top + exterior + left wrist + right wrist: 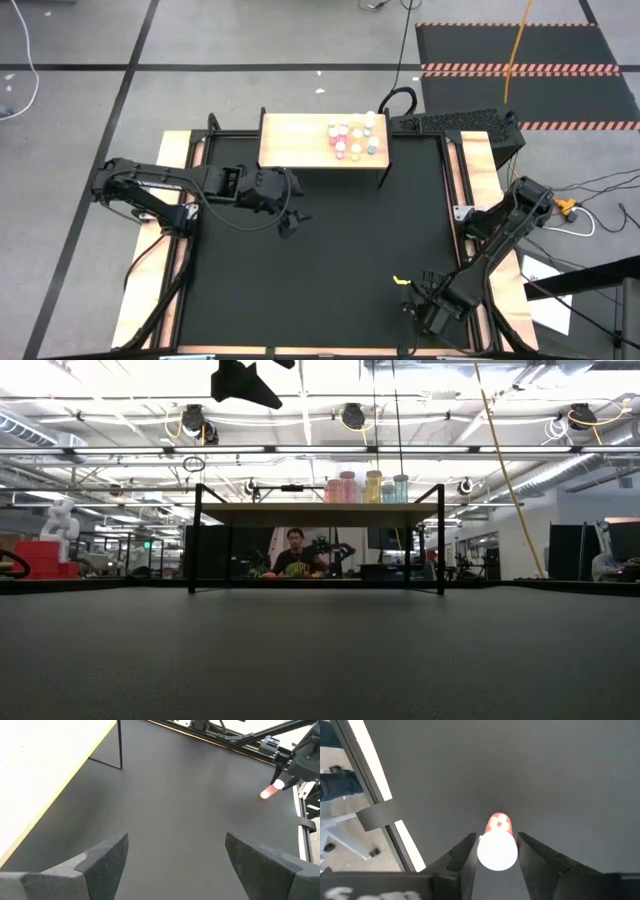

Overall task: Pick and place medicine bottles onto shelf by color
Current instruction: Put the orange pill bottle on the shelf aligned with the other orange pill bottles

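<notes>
The tan shelf (300, 140) stands at the mat's far edge on thin black legs, with several pink, yellow and teal medicine bottles (355, 140) upright on its right part, also seen in the low view (365, 488). My right gripper (496, 837) is near the mat's near right corner (410, 292), shut on one small red-bodied bottle with a white cap (497, 822). My left gripper (175, 840) hovers open over the mat's left half (292, 222), in front of the shelf, with nothing between its fingers. My right gripper pinches the bottle's white cap (482, 851) between its two fingers, one on each side. The fingers point steeply down from above. The red body (266, 793) sticks out beyond the fingertips toward the mat; whether it is clear of the mat I cannot tell.
The black mat (330, 260) lies bare between the two arms. The shelf's legs (440, 540) stand on its far part. A bulky black box lies beyond the far right corner. A person (295, 560) sits in the room behind the shelf.
</notes>
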